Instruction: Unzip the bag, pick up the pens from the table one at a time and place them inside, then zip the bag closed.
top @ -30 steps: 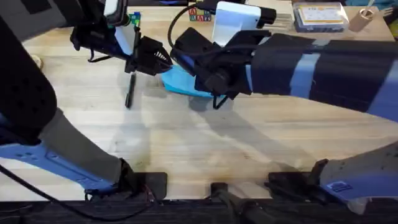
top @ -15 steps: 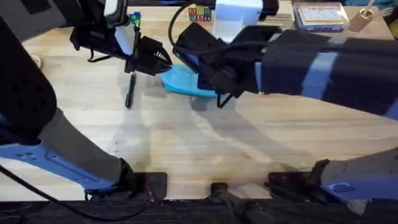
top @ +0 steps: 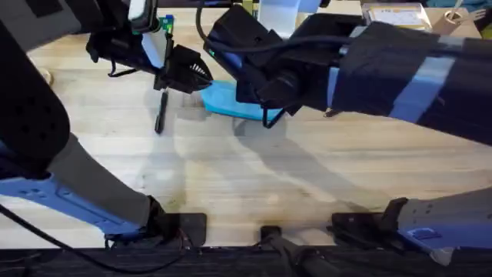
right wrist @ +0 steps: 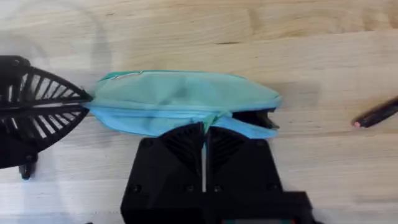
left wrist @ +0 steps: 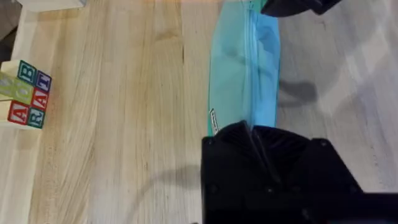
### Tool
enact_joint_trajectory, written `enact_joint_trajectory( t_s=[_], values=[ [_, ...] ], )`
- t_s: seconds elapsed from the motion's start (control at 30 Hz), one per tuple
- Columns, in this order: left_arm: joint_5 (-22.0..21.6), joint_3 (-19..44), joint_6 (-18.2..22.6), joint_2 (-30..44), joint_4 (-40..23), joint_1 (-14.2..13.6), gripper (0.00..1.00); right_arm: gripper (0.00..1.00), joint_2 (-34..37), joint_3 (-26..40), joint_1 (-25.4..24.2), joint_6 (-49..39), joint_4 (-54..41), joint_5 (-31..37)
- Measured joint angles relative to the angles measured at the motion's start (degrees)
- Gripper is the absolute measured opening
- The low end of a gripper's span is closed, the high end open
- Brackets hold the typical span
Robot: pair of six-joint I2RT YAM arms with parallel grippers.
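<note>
We are early: near the table's point(top: 254, 185) far edge our left gripper point(right wrist: 84, 102) clamps the bag's point(right wrist: 180, 99) end, the right gripper point(right wrist: 204, 127) pinches the zip point(right wrist: 208, 118) — barely open — and a pen point(top: 160, 111) waits alongside.

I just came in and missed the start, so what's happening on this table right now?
Two robot arms are working on a turquoise bag lying on the wooden table. The left gripper is clamped on one end of the bag, holding it steady. The right gripper is closed at the zipper, where a dark gap shows the bag partly open near its other end. A black pen lies on the table beside the left arm, not yet packed.
</note>
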Motion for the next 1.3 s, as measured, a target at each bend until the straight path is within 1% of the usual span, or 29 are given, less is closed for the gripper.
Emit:
enact_joint_trajectory(
  t_s=[0.33,0.6,0.77,0.93,1.17,1.27,1.3],
  values=[
    [-0.01,0.00,0.00,0.00,0.00,0.00,0.041,0.032,0.00,0.10,0.03,-0.86,0.08,0.00],
    [-0.40,0.00,0.00,0.01,0.03,0.11,0.041,0.033,0.02,0.10,0.13,-2.43,3.84,-0.12],
    [-0.43,0.00,0.00,0.00,0.03,0.11,0.041,0.032,1.03,0.10,-0.08,-2.63,4.80,-1.54],
    [-0.43,0.00,0.01,0.00,0.05,0.11,0.041,0.032,3.51,0.10,0.05,-3.26,9.30,-2.67],
    [-1.02,0.00,0.00,0.00,0.23,0.17,0.041,0.032,3.67,0.10,0.09,-5.37,17.46,-5.84],
    [-1.04,0.00,0.00,0.00,0.21,0.22,0.041,0.032,3.67,0.10,0.12,-5.60,18.01,-6.93],
    [-1.08,0.00,0.00,0.00,0.21,0.22,0.042,0.033,3.67,0.10,0.12,-5.64,18.44,-8.27]
  ],
)
